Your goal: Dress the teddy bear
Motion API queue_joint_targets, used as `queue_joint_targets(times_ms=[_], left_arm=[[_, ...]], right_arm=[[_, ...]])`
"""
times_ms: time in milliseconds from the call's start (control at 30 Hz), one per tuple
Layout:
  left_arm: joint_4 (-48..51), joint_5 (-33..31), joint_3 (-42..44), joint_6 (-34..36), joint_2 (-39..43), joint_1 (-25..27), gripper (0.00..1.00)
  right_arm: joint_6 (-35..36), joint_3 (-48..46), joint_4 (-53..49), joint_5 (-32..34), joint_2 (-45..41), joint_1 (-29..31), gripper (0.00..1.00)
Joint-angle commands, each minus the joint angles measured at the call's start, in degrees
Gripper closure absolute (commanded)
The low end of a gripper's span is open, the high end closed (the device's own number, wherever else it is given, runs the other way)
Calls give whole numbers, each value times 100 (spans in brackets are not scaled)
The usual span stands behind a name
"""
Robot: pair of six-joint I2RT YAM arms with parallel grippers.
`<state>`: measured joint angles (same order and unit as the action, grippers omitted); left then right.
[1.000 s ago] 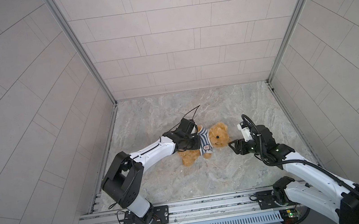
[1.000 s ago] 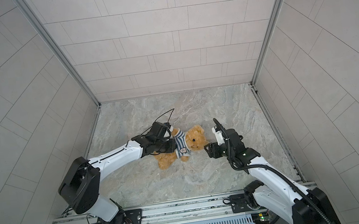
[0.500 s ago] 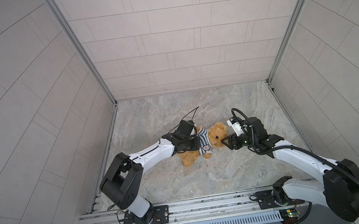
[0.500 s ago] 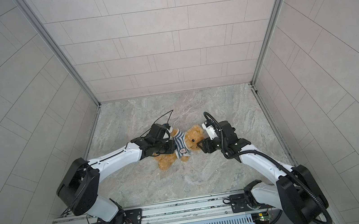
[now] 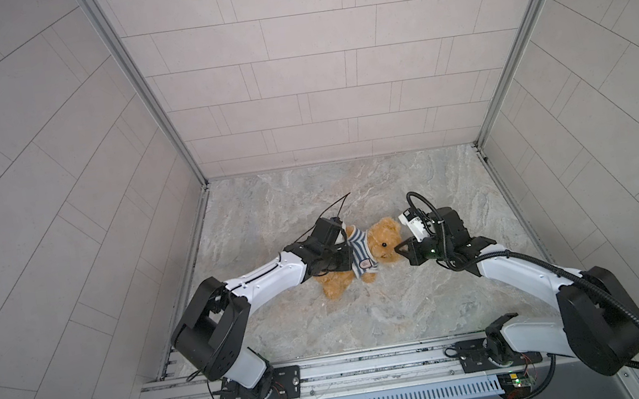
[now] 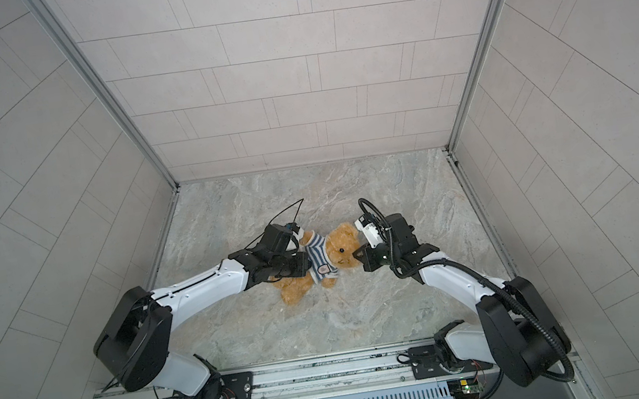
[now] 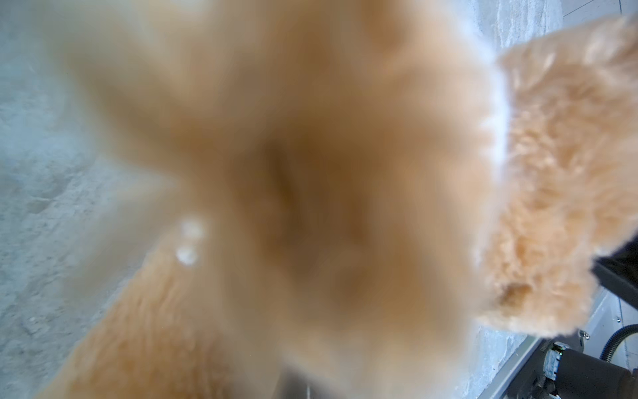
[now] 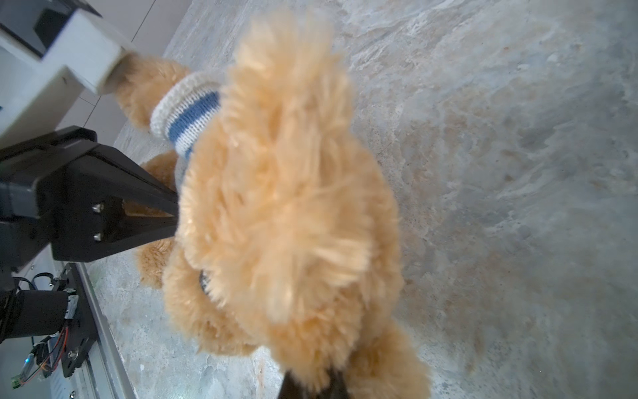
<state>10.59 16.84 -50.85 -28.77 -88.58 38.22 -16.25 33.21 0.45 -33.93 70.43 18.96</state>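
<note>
Golden-brown plush, the teddy bear (image 5: 383,242) lies near the middle of the marble floor (image 5: 367,320) in both top views, head toward 3 o'clock, legs toward 7 o'clock, a striped shirt (image 5: 360,254) on its trunk. The left gripper (image 5: 346,259) meets its waist from 9 o'clock and the right gripper (image 6: 356,253) meets its head from 3 o'clock. Blurred fur fills the left wrist view and only a dark bit of the fingers shows at the bottom edge. In the right wrist view the right gripper's fingers pinch head fur, while the left gripper's fingers are pressed together near the shirt; what they catch is hidden.
</note>
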Motion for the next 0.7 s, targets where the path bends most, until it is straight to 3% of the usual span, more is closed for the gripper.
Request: queue_joint_targets(times_ms=[0, 333, 667], left_arm=[[152, -74, 289, 60, 150, -167, 98], [182, -84, 412, 228, 417, -162, 98], [460, -120, 466, 337, 985, 72, 65]], right_arm=[[-59, -176, 19, 160, -435, 8, 100], [-403, -469, -258, 577, -988, 156, 100], [-995, -328, -981, 1048, -1686, 689, 100]])
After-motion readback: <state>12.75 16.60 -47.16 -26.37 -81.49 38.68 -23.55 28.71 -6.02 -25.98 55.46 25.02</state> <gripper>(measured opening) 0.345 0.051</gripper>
